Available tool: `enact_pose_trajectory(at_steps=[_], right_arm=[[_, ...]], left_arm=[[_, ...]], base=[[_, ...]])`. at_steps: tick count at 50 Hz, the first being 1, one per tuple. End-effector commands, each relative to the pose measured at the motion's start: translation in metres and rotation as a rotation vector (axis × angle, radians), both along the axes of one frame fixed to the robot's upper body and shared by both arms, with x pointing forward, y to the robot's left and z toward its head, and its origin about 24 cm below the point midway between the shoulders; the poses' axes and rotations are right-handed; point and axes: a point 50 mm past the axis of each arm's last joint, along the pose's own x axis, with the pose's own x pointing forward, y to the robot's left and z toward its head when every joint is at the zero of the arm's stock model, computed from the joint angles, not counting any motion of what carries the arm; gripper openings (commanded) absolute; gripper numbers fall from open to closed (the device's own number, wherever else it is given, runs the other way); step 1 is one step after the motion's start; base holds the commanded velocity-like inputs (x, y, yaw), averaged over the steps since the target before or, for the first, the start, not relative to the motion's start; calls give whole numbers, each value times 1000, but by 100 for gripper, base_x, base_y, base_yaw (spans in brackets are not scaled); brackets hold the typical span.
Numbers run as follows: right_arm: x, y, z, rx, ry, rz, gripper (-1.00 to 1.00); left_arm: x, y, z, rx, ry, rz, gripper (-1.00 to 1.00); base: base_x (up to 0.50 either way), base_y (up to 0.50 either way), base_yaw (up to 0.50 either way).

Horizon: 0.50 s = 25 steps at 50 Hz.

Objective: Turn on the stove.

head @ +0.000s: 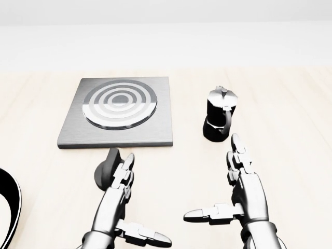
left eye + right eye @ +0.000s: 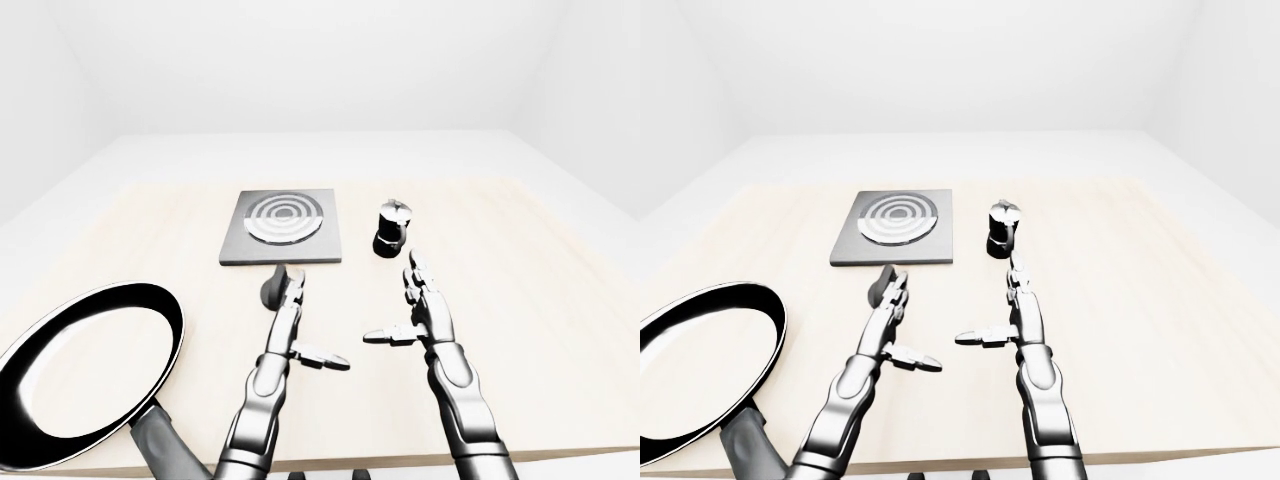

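Note:
The grey stove plate (image 1: pixel 75 136) lies at the upper left of the head view, its ringed burner (image 1: pixel 120 106) pale and bright. Below it sits the black knob (image 1: pixel 105 167). The straight fingers (image 1: pixel 123 175) of my left hand (image 1: pixel 146 202) lie over the knob's right side and hide that part. The thumb is spread low to the right, so this hand is open and not closed round the knob. My right hand (image 1: pixel 212 179) hovers open over bare table, below the moka pot.
A black moka pot (image 1: pixel 219 120) stands right of the stove plate, just above my right fingertips. A large black frying pan (image 2: pixel 160 310) lies at the lower left of the left-eye view. The wooden table (image 2: pixel 560 300) extends to the right.

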Motion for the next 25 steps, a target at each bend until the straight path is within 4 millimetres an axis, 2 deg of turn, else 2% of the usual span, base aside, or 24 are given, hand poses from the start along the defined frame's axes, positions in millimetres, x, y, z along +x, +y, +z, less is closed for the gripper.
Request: enact_pose_trajectory(at_steps=[1,8,9,10,12,13,20,23,25], right_arm=[[0,0,0,1,2,1,100],[-1,0,-1,1,1,1,100],[0,0,-2,1,3,3,100],[0,0,-2,1,3,3,100],[0,0,-2,1,3,3,100],[0,0,-2,1,4,4,100],[0,0,-2,1,6,4,100],[0,0,-2,1,6,4,100],[0,0,-2,0,5,5,100]], left_arm=[[-8,-20,10,-4,-16,-75,100],[-9,-21,15,-7,-38,-77,100],[-9,-9,67,-20,-261,-21,100],[-10,-7,75,-17,-297,-19,100],[-11,-7,75,-17,-300,-19,100],[-15,-4,95,-9,-392,-10,100],[-20,0,116,-3,-486,2,100],[-20,0,116,-2,-487,2,100],[-24,1,126,-5,-529,1,100]], base=[[0,0,0],[0,0,0],[0,0,0],[0,0,0],[0,0,0],[0,0,0],[0,0,0],[0,0,0],[0,0,0]])
